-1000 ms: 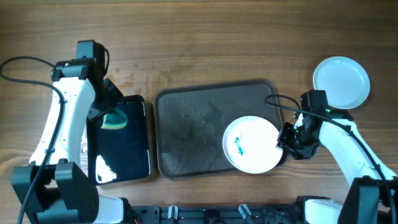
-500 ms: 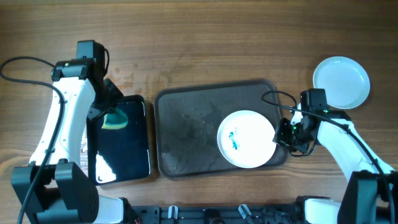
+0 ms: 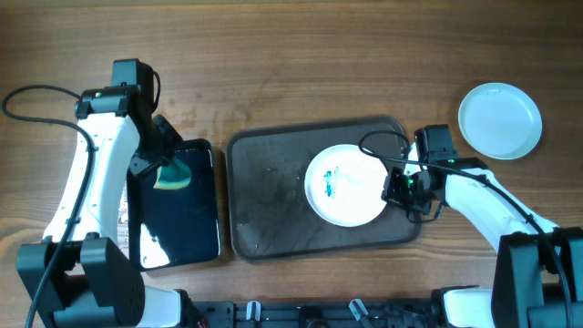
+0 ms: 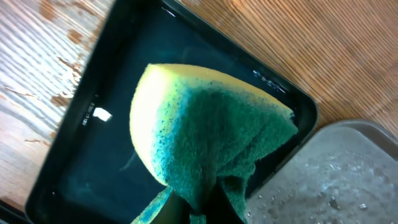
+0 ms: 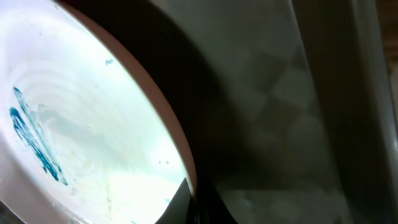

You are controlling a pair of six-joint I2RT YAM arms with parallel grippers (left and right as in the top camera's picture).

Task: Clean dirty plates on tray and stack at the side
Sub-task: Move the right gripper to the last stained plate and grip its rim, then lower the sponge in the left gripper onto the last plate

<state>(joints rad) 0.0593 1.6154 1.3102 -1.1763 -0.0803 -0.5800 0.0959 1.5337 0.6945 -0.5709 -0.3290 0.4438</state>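
A white plate point(image 3: 343, 186) with a blue smear sits over the right half of the large dark grey tray point(image 3: 273, 210). My right gripper point(image 3: 390, 189) is shut on its right rim; in the right wrist view the plate point(image 5: 81, 143) fills the left side, the blue smear at far left, and its rim is pinched between the fingertips point(image 5: 193, 202). A pale blue plate point(image 3: 499, 121) lies on the table at the far right. My left gripper point(image 3: 162, 162) is shut on a yellow-green sponge point(image 4: 205, 130) held above the small glossy black tray point(image 3: 178, 228). A third plate is out of view.
The glossy black tray point(image 4: 74, 155) lies left of the grey tray, close beside it. Black cables loop near the right gripper and along the left arm. Bare wooden table stretches across the back.
My right gripper has carried the white plate leftward and a little back, from the tray's front right corner toward its middle. The left arm and sponge have not moved.
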